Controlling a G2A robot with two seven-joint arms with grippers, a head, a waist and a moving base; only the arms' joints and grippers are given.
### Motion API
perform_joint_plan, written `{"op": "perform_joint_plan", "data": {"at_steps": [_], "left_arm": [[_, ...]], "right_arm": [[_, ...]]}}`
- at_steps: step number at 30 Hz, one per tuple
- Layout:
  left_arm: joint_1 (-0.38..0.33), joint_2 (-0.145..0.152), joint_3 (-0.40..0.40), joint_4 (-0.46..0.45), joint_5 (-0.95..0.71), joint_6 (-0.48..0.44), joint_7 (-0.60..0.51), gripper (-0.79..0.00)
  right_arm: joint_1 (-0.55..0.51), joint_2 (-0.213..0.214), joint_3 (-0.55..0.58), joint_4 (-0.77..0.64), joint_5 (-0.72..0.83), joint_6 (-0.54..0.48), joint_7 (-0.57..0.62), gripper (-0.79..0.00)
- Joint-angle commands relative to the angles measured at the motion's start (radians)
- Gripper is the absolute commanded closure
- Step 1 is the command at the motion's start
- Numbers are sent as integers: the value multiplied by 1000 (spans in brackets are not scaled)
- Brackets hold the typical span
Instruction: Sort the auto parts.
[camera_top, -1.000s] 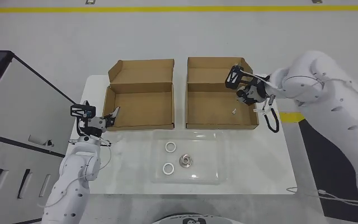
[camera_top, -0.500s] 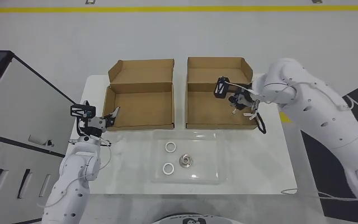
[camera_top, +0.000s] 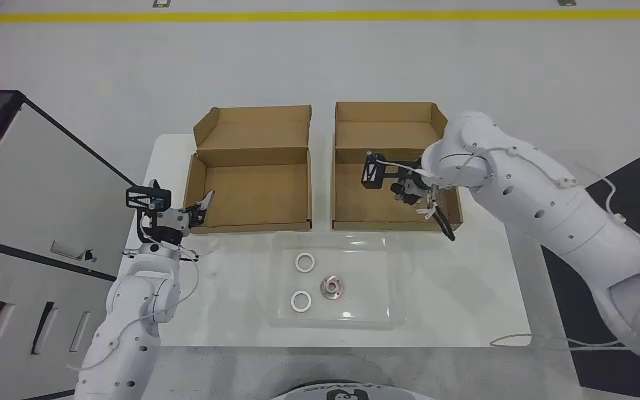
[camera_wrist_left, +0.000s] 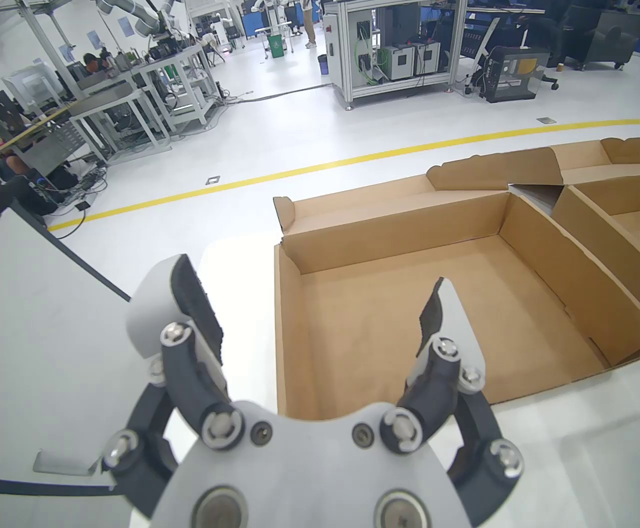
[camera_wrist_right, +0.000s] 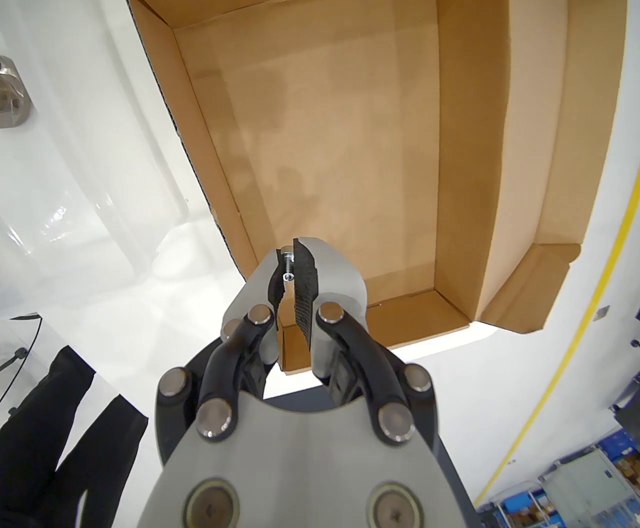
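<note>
Shows a small screw (camera_wrist_right: 286, 264) pinched between the fingertips of the right gripper (camera_wrist_right: 289, 272), jaws drawn almost together with only the screw's width left between the pads. Places that gripper (camera_top: 405, 188) above the floor of the right cardboard box (camera_top: 340, 190), with the screw apparently clear of the cardboard, though the height cannot be judged with confidence.

Records, against the top view one second earlier, a swing of the right arm from the box's outer right wall inward over its floor, and catches it midway half a second earlier. Leaves open whether the pale speck seen then on the box floor is this same screw. Suggests, as a judgement, a screw in transit with this box as its bin and the release not yet made.

Nearer the robot, shows a clear tray (camera_top: 375, 315) on the tabletop (camera_top: 480, 290), carrying two white rings (camera_top: 305, 262) (camera_top: 300, 300) and a metal fitting (camera_top: 331, 288), all three not yet sorted.

Farther left, shows the left cardboard box (camera_top: 250, 195) and, just beside its outer wall, the left gripper (camera_wrist_left: 315, 295), spread wide, grasping nothing and unmoved across all three top views.
</note>
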Motion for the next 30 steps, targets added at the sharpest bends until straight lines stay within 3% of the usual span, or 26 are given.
{"op": "perform_joint_plan", "data": {"at_steps": [1,18,30], "left_arm": [[0,0,0,0,0,0,0,-785],[0,0,0,0,0,0,0,-785],[0,0,0,0,0,0,0,-785]], "right_arm": [[-1,-10,-14,15,-2,-3,-4,0],[-25,-83,-50,164,-133,55,-153,0],[-39,-126,-53,268,-143,49,-188,0]]}}
